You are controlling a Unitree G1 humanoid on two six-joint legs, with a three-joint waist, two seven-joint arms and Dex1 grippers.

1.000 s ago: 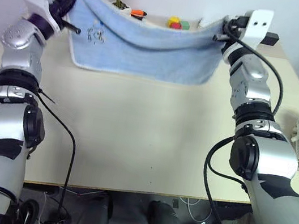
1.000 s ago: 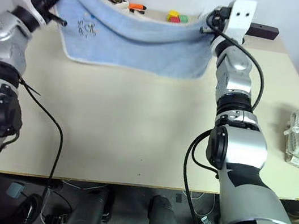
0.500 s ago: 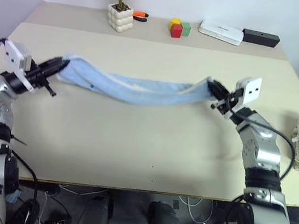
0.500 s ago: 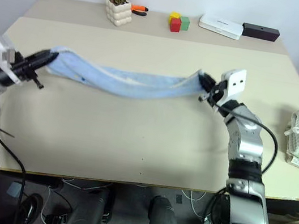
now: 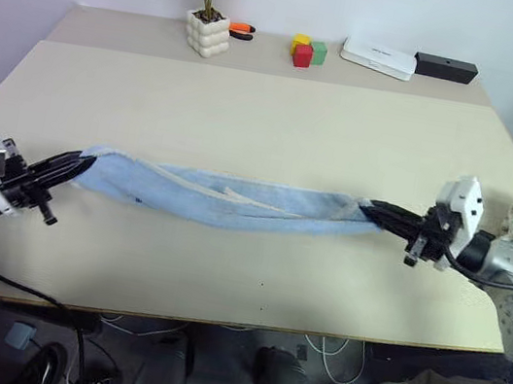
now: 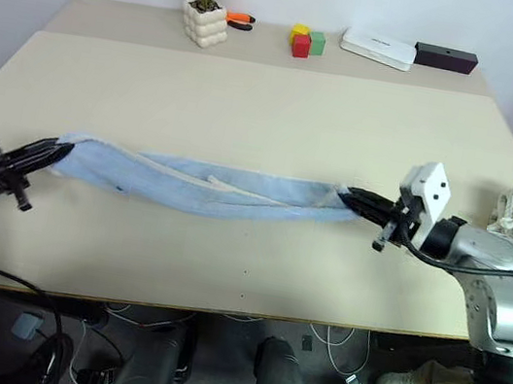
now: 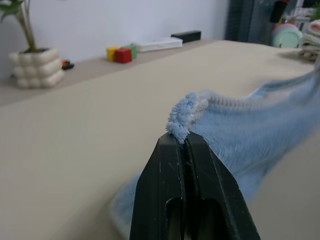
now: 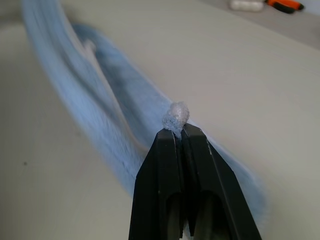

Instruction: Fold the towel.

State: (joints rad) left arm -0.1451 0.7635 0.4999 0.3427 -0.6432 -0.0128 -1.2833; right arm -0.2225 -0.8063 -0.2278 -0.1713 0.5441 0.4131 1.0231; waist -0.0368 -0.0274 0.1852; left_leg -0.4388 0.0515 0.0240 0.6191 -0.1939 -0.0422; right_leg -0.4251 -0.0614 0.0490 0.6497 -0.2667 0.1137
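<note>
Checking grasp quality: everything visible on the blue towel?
The towel is light blue terry cloth with a paler hem, gathered into a long band across the near part of the table. The left gripper pinches one end, the right gripper the other, both shut on a corner tuft. Its middle sags onto the tabletop.

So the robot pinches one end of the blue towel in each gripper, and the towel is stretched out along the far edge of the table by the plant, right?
Not quite. Each gripper, left and right, does pinch an end of the towel, but the left eye view shows it stretched along the near part of the table, well away from the plant.
</note>
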